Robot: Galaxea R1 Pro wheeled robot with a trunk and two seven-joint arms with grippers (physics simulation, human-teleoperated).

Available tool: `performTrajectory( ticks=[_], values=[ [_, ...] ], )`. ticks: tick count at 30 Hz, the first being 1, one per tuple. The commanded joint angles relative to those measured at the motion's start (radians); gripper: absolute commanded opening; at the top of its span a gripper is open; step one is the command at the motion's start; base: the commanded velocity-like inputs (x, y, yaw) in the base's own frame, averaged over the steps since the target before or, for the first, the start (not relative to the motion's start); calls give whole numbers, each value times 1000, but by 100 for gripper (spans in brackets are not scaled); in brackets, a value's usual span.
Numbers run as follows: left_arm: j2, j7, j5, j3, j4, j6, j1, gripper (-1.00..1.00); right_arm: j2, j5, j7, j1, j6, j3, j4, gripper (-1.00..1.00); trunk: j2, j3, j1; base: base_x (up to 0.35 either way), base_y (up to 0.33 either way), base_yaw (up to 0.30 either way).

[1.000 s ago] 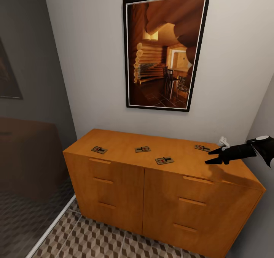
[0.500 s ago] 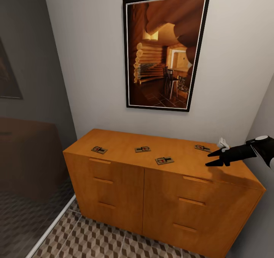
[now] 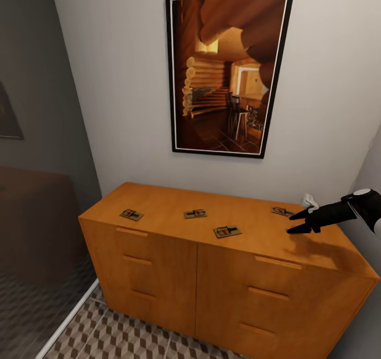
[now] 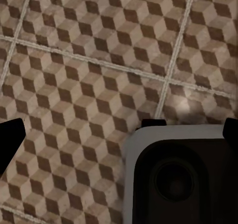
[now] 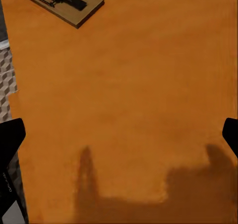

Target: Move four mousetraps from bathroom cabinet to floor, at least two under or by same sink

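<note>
Pickup stage: right claw [image 3: 296, 222], fingers spread and empty, hovers over the orange-brown wooden cabinet [image 3: 159, 205] near the right-edge tan flat wooden mousetrap [image 3: 282, 211]. Next, drop down and pinch it.

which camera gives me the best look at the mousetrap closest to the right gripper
The right wrist view: that mousetrap appears large, with its dark wire and red mark clear on the cabinet top. The head view shows the same mousetrap small, just beyond the open right gripper. The left wrist view faces the bathroom floor.
</note>
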Motion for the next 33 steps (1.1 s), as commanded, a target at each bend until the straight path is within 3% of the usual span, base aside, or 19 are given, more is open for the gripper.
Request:
performTrajectory(
  ticks=[1, 12, 33],
  values=[
    [0, 3, 0, -1, 2, -5, -1, 100, 0, 1, 4, 0, 9, 1, -1, 100, 0, -1, 0, 201, -79, 0],
    [0, 3, 0, -1, 2, -5, -1, 100, 0, 7, -1, 0, 9, 1, -1, 100, 0, -1, 0, 177, -24, 0],
    [0, 3, 0, -1, 2, -5, -1, 100, -1, 11, -16, 0, 7, 1, 0, 100, 0, -1, 0, 13, -1, 0]
  ],
)
